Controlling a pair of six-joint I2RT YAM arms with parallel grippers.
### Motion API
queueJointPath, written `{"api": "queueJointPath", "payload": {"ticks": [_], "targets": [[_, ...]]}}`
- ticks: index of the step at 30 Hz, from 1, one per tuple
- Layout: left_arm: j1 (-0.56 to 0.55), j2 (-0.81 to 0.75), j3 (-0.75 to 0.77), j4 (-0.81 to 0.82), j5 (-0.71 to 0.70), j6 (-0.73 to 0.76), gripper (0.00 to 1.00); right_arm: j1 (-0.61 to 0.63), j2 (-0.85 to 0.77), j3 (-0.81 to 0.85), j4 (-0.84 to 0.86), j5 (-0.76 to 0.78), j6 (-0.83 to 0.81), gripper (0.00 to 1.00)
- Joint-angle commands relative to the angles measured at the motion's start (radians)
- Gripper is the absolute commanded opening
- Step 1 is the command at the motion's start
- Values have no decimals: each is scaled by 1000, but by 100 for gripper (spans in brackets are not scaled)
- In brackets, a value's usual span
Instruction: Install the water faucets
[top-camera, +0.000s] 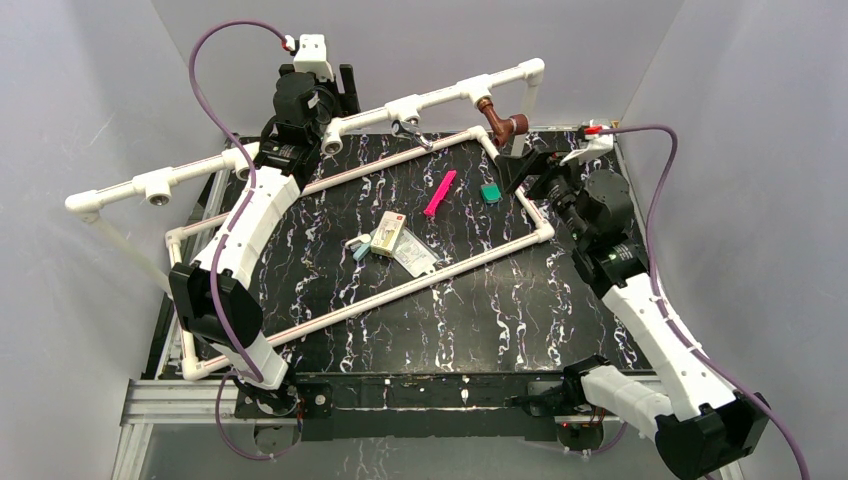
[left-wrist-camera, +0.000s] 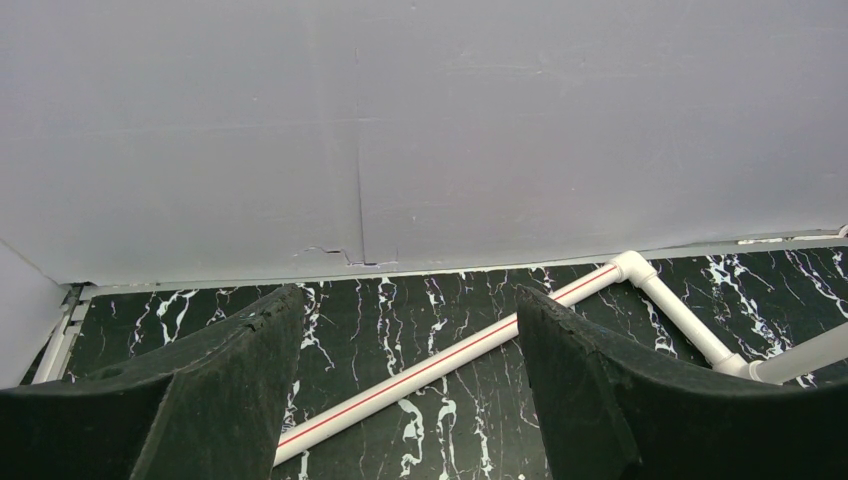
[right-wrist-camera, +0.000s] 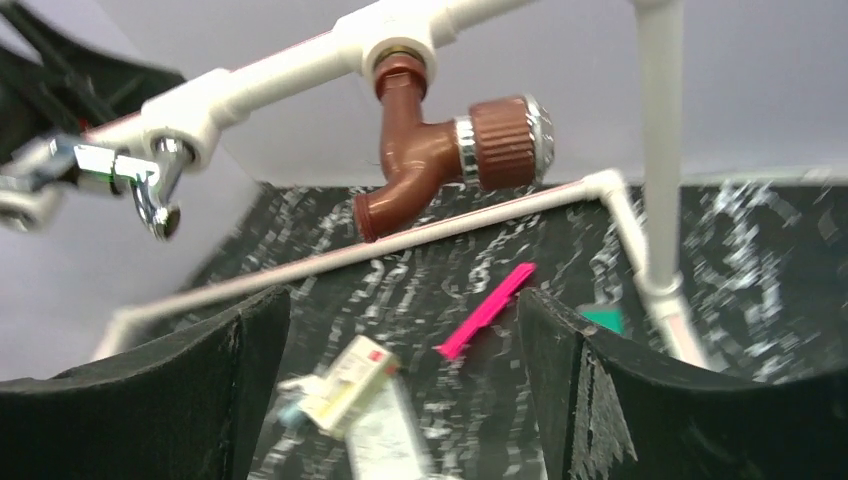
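Top view: the dark reddish-brown bent-spout faucet (top-camera: 503, 124) hangs from a tee of the raised white plastic pipe rail (top-camera: 440, 97), at 1 o'clock on the black marbled table (top-camera: 480, 310). The shiny silver metal faucet (top-camera: 412, 131) sits in the next tee, at 12 o'clock. The right gripper (top-camera: 522, 163) stands at the brown faucet's 5 o'clock, apart from it. Left wrist view: the left gripper (left-wrist-camera: 410, 300) is released and empty. Right wrist view: jaws spread wide, holding nothing; brown faucet ahead at 12 o'clock, silver at 10 o'clock.

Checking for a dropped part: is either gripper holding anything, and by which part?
Nothing is held: the left gripper and right gripper both stand open and empty.
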Motion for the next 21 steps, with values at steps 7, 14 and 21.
{"api": "queueJointPath", "payload": {"ticks": [7,14,21], "targets": [[-16,31,-72,-228,26,15,76,-3,-50,26,43,-187,-886,92],[-16,40,-66,-230,32,13,76,-1,-53,-20,111,-227,-1294,94],[-16,42,-65,-232,29,17,76,9,7,-31,226,-214,-1555,95]]}}
